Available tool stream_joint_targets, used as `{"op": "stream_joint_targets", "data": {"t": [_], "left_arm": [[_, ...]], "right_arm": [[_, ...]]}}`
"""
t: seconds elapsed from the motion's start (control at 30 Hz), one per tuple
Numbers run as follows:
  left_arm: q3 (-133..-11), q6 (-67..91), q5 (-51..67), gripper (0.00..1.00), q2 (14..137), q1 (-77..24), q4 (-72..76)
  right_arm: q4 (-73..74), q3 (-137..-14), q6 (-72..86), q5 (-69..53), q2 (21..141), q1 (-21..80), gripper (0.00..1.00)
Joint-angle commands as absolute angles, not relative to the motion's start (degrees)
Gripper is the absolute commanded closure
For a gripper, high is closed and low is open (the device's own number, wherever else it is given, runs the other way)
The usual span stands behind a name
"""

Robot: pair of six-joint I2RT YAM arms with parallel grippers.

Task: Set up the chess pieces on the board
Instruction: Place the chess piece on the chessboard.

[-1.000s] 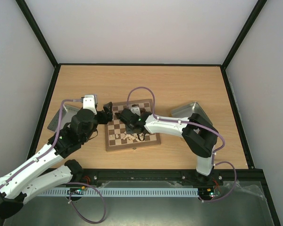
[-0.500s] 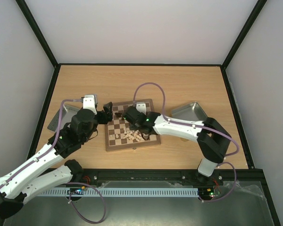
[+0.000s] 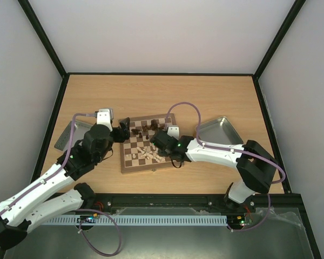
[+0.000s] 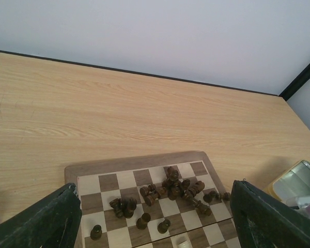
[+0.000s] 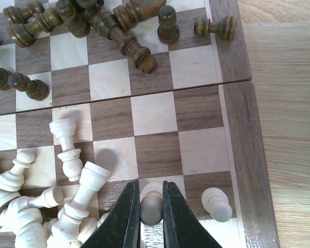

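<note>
The board lies in the middle of the table. Dark brown pieces lie heaped on its far half, also in the left wrist view. Cream pieces lie heaped on its near half, also in the right wrist view. My right gripper is shut on a cream pawn over a square near the board's near right corner. Another cream pawn stands one square to its right. My left gripper is open and empty above the board's far left corner, its fingers wide apart.
A grey metal tray lies left of the board under my left arm. A second tray lies right of the board and shows in the left wrist view. Black frame rails border the table.
My right arm has shifted a little from the board's middle to its near right part, uncovering the dark heap. It now grips a cream pawn. My left arm has barely moved.
</note>
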State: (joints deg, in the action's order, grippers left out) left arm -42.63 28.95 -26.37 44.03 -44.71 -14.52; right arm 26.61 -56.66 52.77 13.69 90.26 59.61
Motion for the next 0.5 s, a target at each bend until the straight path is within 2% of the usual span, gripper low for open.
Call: {"op": "stream_joint_targets", "data": {"t": [0.0, 0.47], "left_arm": [[-41.8, 29.4, -26.5, 0.19, 44.1, -44.7, -13.7], [-41.6, 29.6, -26.5, 0.19, 44.3, -44.7, -13.8]], "right_arm": [[26.8, -56.3, 55.3, 14.0, 91.4, 59.9, 0.92], [26.6, -54.7, 56.6, 11.2, 93.6, 59.8, 0.91]]}}
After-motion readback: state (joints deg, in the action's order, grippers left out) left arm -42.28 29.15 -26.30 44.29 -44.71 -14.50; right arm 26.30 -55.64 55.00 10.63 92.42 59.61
